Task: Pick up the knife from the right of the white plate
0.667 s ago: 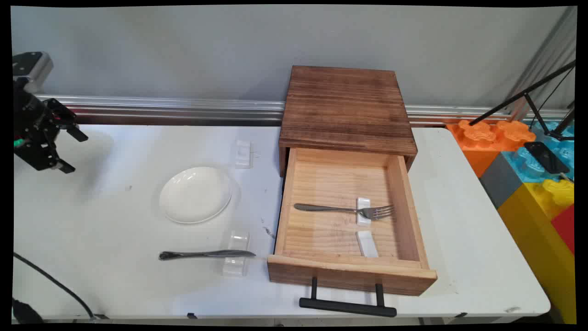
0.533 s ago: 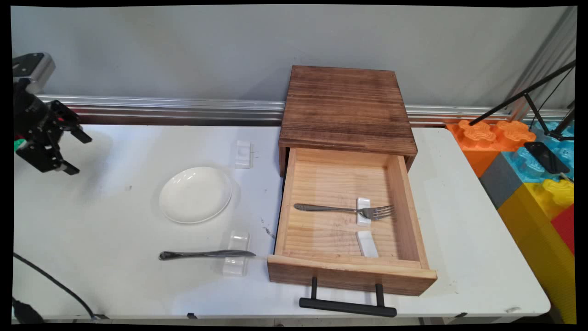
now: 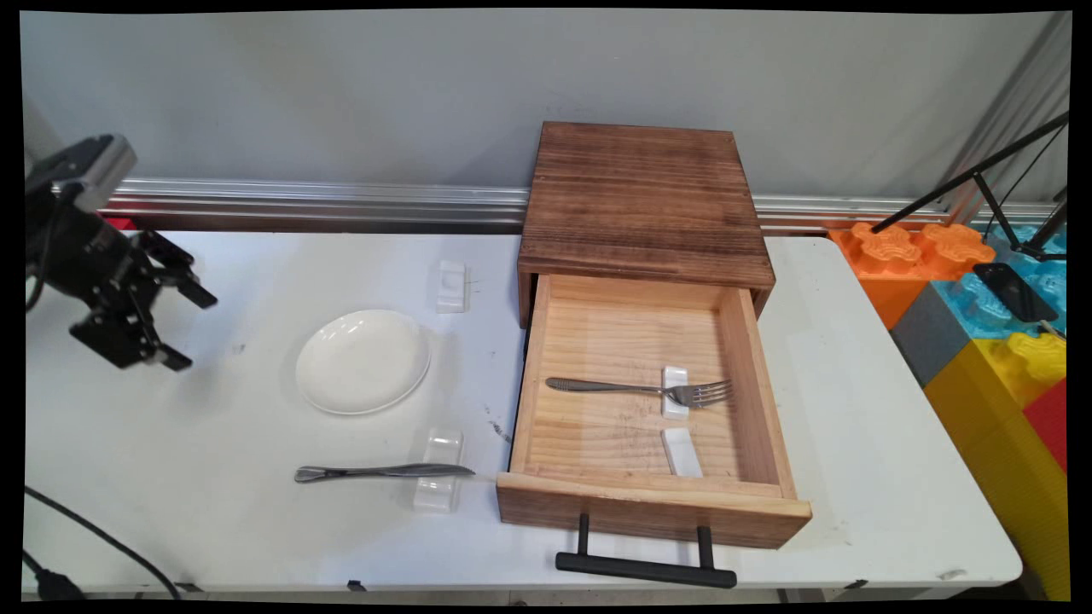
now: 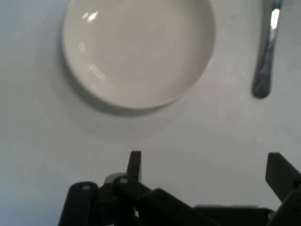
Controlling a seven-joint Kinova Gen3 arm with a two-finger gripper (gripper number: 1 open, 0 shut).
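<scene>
gripper (image 3: 183,331) hovering over the left of the worktop (image 3: 171,443), fingers (image 4: 135,165) apart, holding nothing | plate (image 3: 363,361) lying nearest, knife (image 3: 384,471) on a clear rest (image 3: 438,482) beyond | risk: dropping lower, we are probably clipping the plate's rim and skidding it into the knife

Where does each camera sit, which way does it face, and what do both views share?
Main view: fixed above the table's near side, looking across the white table to the wall; shows the black two-finger gripper, open, at left.
Hand view: on the hand, looking down along the gripper; its fingers rise from the bottom edge.
Shared: the round white plate and the metal knife.
</scene>
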